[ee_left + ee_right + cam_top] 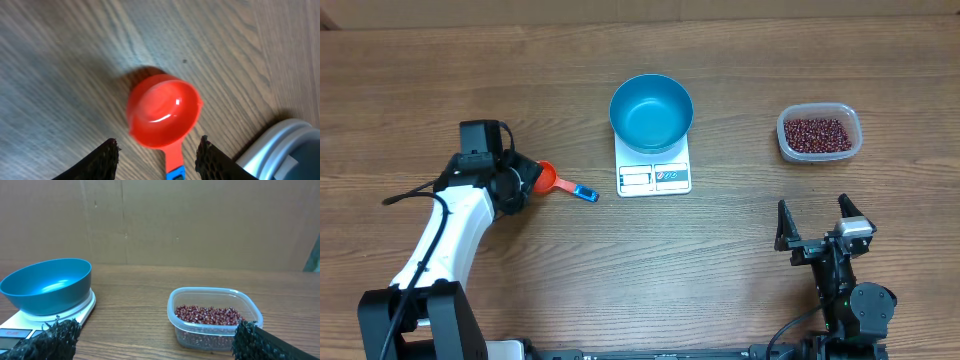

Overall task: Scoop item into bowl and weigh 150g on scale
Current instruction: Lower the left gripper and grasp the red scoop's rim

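Small dark red-brown beans (817, 133) sit in the clear plastic tub (853, 152). Left fingers (102, 162), unclenched, are still short of the red plastic scoop (163, 113) handle; right fingers (55, 337) gape empty. Seemingly the scoop-grasping step; next, pinch squarely.

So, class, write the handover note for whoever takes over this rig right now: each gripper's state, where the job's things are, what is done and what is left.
Left gripper: open, jaws still short of the red scoop's handle, not clamped on it.
Right gripper: open and empty, apart from the clear tub.
Blue bowl: empty, sitting on the scale.
Beans: in the clear tub.
Done: bowl is on the scale.
Left: grip the scoop, move beans into the bowl, weigh.
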`<action>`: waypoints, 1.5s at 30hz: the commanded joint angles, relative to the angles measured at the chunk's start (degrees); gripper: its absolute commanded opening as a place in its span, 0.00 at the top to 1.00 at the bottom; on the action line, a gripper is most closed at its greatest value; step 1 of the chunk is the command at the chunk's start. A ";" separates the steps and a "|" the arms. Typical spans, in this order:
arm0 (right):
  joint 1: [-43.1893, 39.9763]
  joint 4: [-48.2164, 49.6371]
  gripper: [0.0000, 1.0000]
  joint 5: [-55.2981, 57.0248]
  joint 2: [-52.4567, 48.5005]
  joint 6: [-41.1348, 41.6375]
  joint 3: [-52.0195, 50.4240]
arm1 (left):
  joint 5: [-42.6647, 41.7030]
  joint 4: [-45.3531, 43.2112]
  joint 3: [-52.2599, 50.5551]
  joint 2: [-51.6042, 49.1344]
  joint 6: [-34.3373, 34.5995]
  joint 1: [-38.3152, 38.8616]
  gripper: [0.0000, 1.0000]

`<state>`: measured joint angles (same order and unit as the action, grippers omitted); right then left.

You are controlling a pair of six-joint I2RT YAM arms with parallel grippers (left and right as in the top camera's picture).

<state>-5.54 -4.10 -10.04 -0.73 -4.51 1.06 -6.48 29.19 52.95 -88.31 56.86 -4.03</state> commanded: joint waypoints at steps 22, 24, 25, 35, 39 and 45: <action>0.13 0.17 0.00 0.59 0.57 0.22 -0.61 | 7.91 -1.44 -0.42 -5.75 -0.68 3.50 0.61; 0.13 0.17 0.00 0.59 0.57 0.22 -0.61 | 7.93 -1.77 -0.42 -7.15 -0.66 3.50 0.62; 0.13 0.17 0.00 0.59 0.57 0.22 -0.61 | 7.91 -2.05 -0.42 -7.74 -0.63 3.48 0.62; 0.13 0.17 0.00 0.59 0.57 0.22 -0.61 | 8.00 -5.55 -0.42 -11.41 -0.48 3.48 0.64; 0.13 0.17 0.00 0.59 0.57 0.22 -0.61 | 7.96 -5.68 -0.42 -12.50 -0.44 3.48 0.78; 0.13 0.17 0.00 0.59 0.57 0.22 -0.61 | 7.52 -5.66 -0.24 -12.72 -0.26 3.28 0.96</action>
<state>-5.54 -4.12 -10.04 -0.73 -4.51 1.06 0.73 23.46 52.95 -100.20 56.86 -0.73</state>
